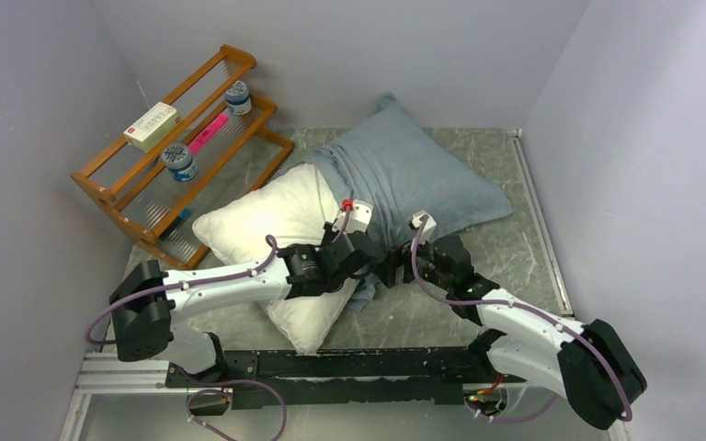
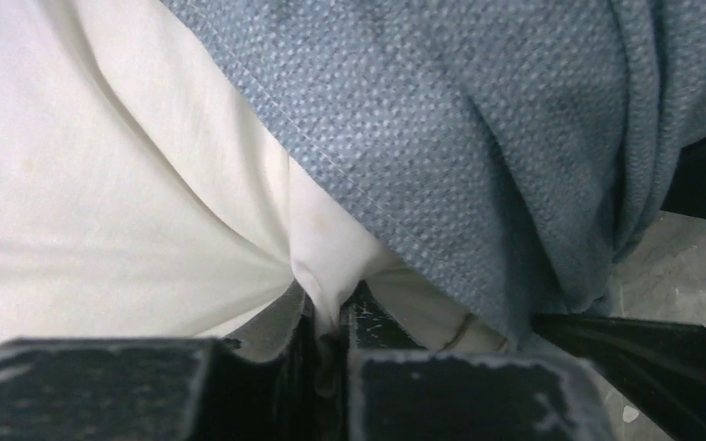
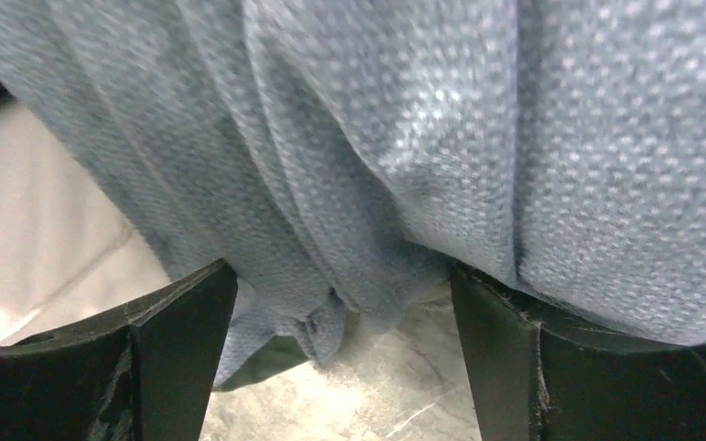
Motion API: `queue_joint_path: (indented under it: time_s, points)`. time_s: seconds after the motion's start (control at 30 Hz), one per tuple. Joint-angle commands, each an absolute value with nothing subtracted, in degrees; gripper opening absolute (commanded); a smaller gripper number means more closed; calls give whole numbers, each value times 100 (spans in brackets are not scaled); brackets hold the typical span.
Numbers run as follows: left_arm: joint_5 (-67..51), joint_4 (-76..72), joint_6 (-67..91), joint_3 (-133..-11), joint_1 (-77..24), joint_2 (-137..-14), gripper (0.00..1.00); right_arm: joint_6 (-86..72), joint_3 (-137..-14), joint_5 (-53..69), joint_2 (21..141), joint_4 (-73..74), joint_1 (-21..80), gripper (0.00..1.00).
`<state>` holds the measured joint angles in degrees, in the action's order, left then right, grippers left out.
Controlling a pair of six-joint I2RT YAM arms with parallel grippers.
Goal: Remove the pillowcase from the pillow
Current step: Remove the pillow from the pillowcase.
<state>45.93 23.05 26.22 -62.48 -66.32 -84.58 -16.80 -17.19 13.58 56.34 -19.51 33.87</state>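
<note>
The white pillow (image 1: 267, 216) lies at the table's middle, its far half still inside the slate blue-grey pillowcase (image 1: 404, 175). My left gripper (image 1: 368, 266) sits at the pillow's near right edge, by the pillowcase's open hem. In the left wrist view it (image 2: 331, 322) is shut on a pinched fold of the pillow (image 2: 101, 184), just below the pillowcase (image 2: 478, 119) hem. My right gripper (image 1: 400, 266) is right beside it, open. In the right wrist view its fingers (image 3: 175, 358) stand wide apart, with hanging pillowcase (image 3: 404, 138) folds between them and a strip of pillow (image 3: 37, 211) at left.
A wooden rack (image 1: 184, 138) stands at the back left with two jars (image 1: 180, 161) and a white box (image 1: 151, 126) on it. Grey walls close in left, back and right. A metal rail (image 1: 331, 367) runs along the near edge.
</note>
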Motion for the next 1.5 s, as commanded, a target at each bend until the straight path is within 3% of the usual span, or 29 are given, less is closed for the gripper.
queue_joint_path:
  time_s: [0.0, 0.1, 0.17, 0.3, 0.4, 0.9, 1.47]
  points:
    - [4415, 2704, 2741, -5923, -6265, -8343, 5, -1662, -1846, 1043, 5900, -2431, 3396, 85]
    - [4311, 2720, 2733, -5822, -6124, -8206, 5, -1669, -2014, 548, 5932, -2240, 3399, 73]
    - [4206, 2736, 2720, -5756, -6018, -8087, 5, -1626, -2072, 287, 5922, -2226, 3394, 55]
    - [4132, 2895, 2633, -5783, -5851, -7791, 5, -1530, -2282, 8, 6002, -2152, 3388, 29]
    - [4124, 3091, 2523, -5884, -5716, -7566, 5, -1468, -2466, -323, 6063, -2105, 3396, 2]
    - [4111, 3686, 1911, -6467, -4781, -6744, 5, -597, -4015, -2212, 6146, -2179, 3240, 0]
    - [3600, 3663, 1975, -6064, -4331, -6314, 5, -68, -5149, -2306, 5767, -2235, 1810, 0]
